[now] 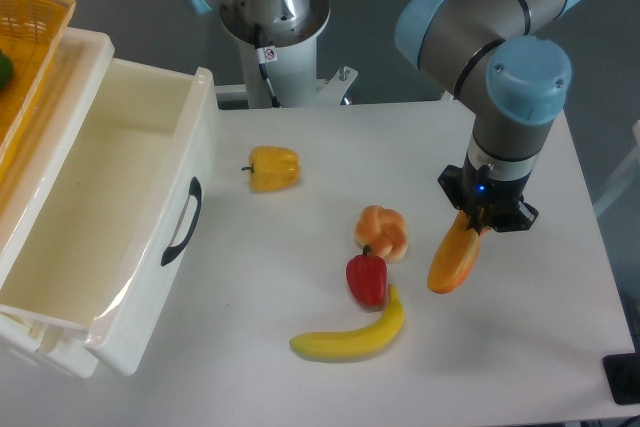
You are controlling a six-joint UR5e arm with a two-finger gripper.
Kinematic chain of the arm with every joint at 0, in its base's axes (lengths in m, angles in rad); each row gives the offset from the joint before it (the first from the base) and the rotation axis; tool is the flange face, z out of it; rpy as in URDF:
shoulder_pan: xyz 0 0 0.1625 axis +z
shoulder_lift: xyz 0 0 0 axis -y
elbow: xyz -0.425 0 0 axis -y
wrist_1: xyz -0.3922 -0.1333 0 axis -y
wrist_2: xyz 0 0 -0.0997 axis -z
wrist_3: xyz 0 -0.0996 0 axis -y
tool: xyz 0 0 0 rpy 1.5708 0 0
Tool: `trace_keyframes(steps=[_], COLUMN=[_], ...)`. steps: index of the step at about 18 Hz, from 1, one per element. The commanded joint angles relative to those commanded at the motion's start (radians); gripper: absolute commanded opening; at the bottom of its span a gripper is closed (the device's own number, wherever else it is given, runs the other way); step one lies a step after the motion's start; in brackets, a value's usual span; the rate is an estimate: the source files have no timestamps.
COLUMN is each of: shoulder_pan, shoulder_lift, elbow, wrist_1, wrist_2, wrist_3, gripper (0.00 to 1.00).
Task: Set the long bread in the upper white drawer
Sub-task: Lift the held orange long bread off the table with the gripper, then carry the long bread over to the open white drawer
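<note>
Single-arm scene on a white table [560,347]. The gripper [478,224], jaws clamped on the upper end of the long bread [453,259], holds this smooth, glossy, tapered orange-yellow loaf tilted, right of the knotted orange bun [382,230]. Below the bun lie a red pepper [367,279] and a curved yellow banana [352,336]; a yellow pepper [272,168] lies up-left. The upper white drawer [120,247], deep, box-like, black-handled, stands open far left of the bun, well apart from the loaf.
</note>
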Motion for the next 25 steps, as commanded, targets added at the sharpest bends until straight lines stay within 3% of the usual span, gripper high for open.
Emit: trace_keyframes(steps=[9,12,20,25], shoulder_pan=[-0.018,-0.044,-0.256,-0.311], shoulder_lift=[0.011,0.066,0.236,0.322], elbow=[0.005,0.002,-0.025,-0.025], wrist_1=[0.011,0.009,0.0,0.006], wrist_2=[-0.011,-0.06,-0.132,-0.205], wrist_3=[-0.058,-0.139,-0.523,-0.678], gripper=[0.0,0.0,0.0,0.0])
